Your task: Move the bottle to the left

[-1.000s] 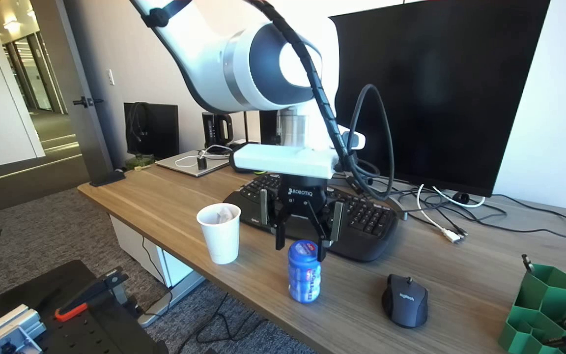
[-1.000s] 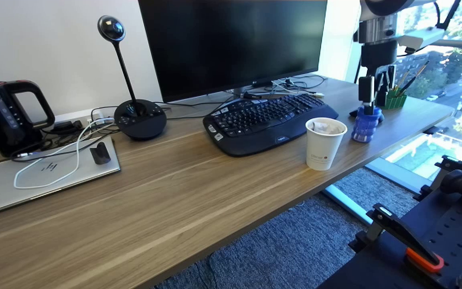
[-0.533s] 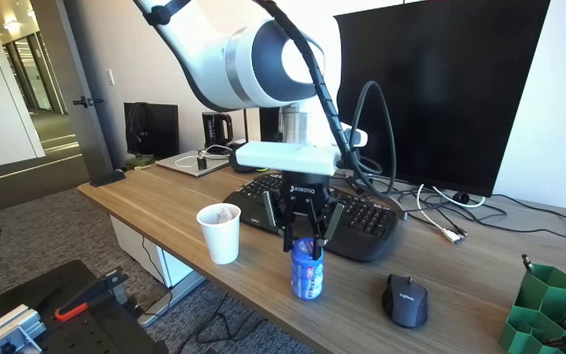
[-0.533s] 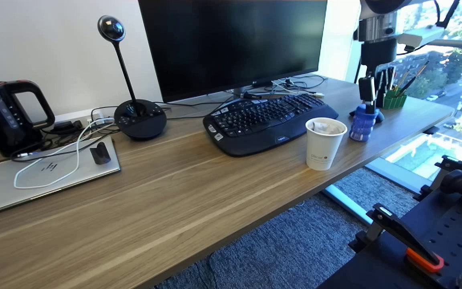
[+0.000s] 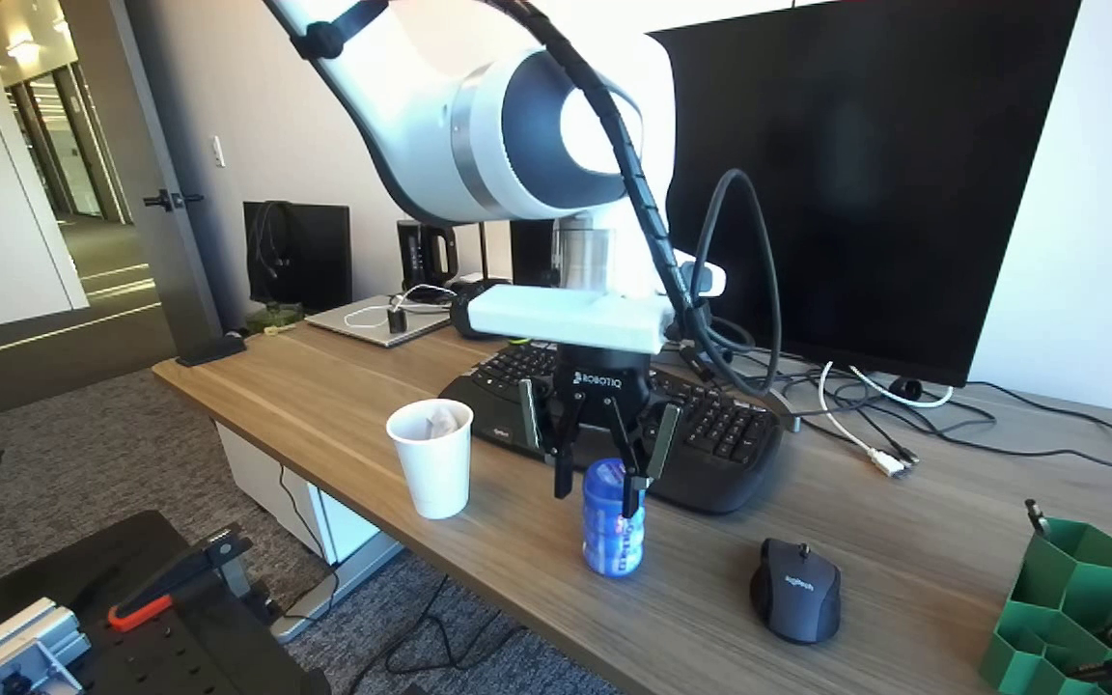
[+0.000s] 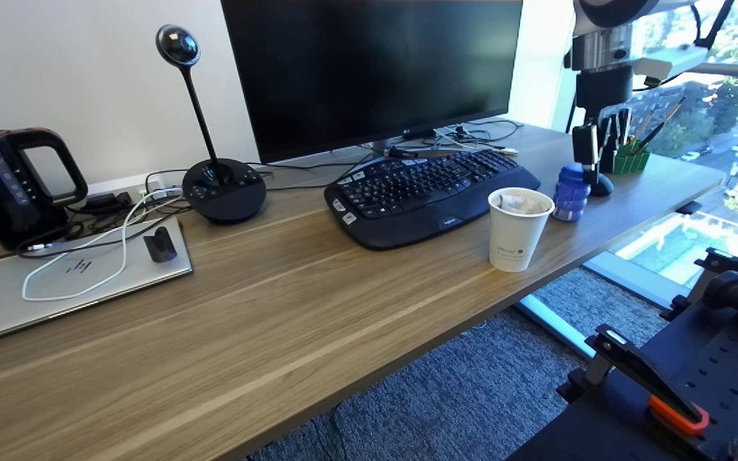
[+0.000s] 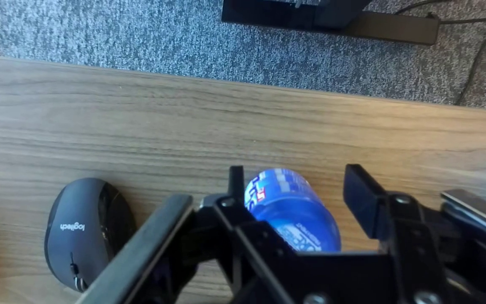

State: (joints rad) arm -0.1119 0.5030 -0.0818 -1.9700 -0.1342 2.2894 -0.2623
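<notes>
The blue bottle point(image 5: 613, 542) with light markings stands upright on the desk, to the right of the white cup in an exterior view. It also shows in the other exterior view point(image 6: 572, 195) and in the wrist view point(image 7: 283, 192). My gripper point(image 5: 597, 485) points down at the bottle's upper part. In the wrist view the gripper point(image 7: 293, 185) is open, with the bottle between its fingers. One finger is close against the bottle's side; whether it touches I cannot tell. A gap shows between the bottle and the opposite finger. Part of the bottle's top is hidden by the gripper.
A white paper cup point(image 5: 435, 463) stands near the desk's front edge. A black keyboard point(image 5: 710, 434) lies behind the bottle. A computer mouse point(image 5: 797, 591) and a green pen holder point(image 5: 1048, 598) are on the right. A monitor point(image 5: 865, 183) stands at the back.
The fingers drew closer together, then spread again. The bottle has shifted slightly back toward the keyboard, and leftward in an exterior view. The gripper moved slightly right in an exterior view.
</notes>
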